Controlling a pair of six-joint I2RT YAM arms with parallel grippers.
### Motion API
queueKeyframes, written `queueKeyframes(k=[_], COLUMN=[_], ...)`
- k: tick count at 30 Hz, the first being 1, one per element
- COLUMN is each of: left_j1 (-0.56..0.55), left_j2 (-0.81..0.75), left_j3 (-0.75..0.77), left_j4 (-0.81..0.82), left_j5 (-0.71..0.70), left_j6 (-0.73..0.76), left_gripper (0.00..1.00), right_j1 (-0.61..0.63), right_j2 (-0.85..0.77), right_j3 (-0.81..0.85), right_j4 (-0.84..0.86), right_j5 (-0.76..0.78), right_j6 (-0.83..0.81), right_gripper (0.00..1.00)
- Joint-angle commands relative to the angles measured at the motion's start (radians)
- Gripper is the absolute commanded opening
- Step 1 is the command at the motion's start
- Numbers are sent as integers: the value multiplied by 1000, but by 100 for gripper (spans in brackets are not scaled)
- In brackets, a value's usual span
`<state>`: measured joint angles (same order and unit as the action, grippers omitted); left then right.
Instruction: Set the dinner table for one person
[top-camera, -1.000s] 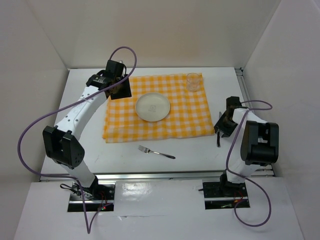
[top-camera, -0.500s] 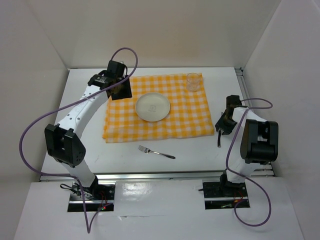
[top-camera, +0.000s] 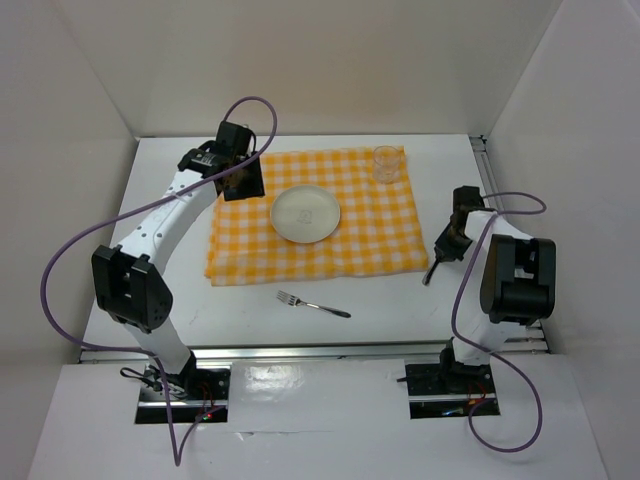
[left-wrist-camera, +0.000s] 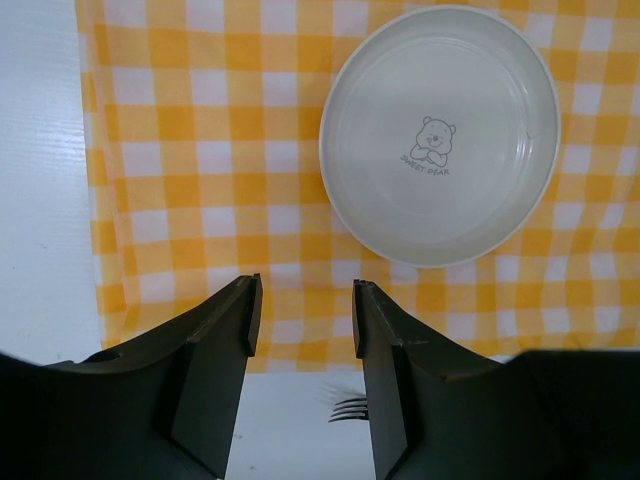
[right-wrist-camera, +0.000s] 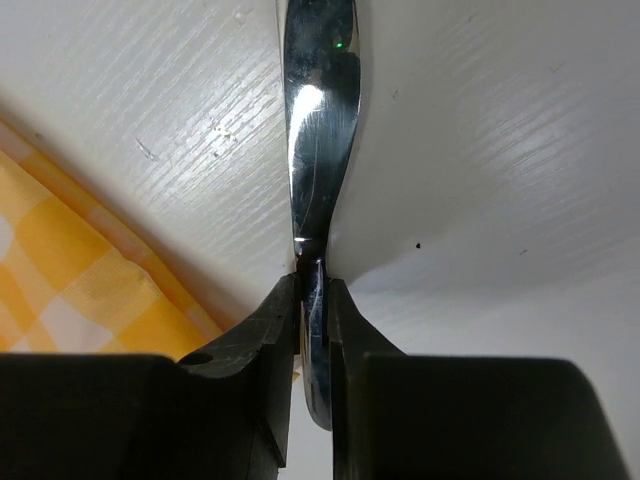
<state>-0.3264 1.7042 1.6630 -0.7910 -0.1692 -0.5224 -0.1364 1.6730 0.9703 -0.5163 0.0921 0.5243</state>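
While right pincer (right-wrist-camera: 313, 288) grips utensil (right-wrist-camera: 318, 150), left pincer (left-wrist-camera: 305, 305) gapes over cloth (left-wrist-camera: 200, 150).

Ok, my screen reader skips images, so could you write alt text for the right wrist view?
The right gripper is shut on a shiny metal utensil, with the white table behind it. A corner of the yellow-and-white checked cloth shows at the left.

**Desk:** Count by kind, please.

**Operator:** From my feeds I log: large flat white dinner table (top-camera: 250, 315), one. Yellow-and-white checked cloth (top-camera: 365, 238), one. Round white plate (top-camera: 306, 214) with a bear print, one. Clear glass tumbler (top-camera: 387, 163), one. Silver metal fork (top-camera: 312, 303), one. Slim shiny metal utensil (right-wrist-camera: 320, 130), one; I cannot tell its kind.

**Desk:** Cutlery total?

**Operator:** Two pieces, I make it.
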Motion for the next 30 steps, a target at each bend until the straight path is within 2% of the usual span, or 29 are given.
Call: queueKeyframes(k=[1,8,13,19,25,30], left_j1=[0,0,-10,-10,-10,-48], left_j2=[5,14,23,23,-9,-83], left_j3=[46,64,73,84,57,-44], left_j4=[13,4,4,-7,-7,-7], left_j5=[8,8,-1,-32,-32,-46], left_j6=[22,22,22,13,-5,-62], left_gripper=[58,58,58,58,58,58], right_j1=[-5,55,162,309,394,445], right_j2=[-53,-87,-65,56,155,273], right_j3=[74,202,341,487,496,573], right_j4=[4,-50,-83,-174,-159,-188], right_j5=[69,118,100,18,-29,17], right_j6=[13,-13,-98,-171,-182,-218], right_gripper=[10,10,10,10,10,10])
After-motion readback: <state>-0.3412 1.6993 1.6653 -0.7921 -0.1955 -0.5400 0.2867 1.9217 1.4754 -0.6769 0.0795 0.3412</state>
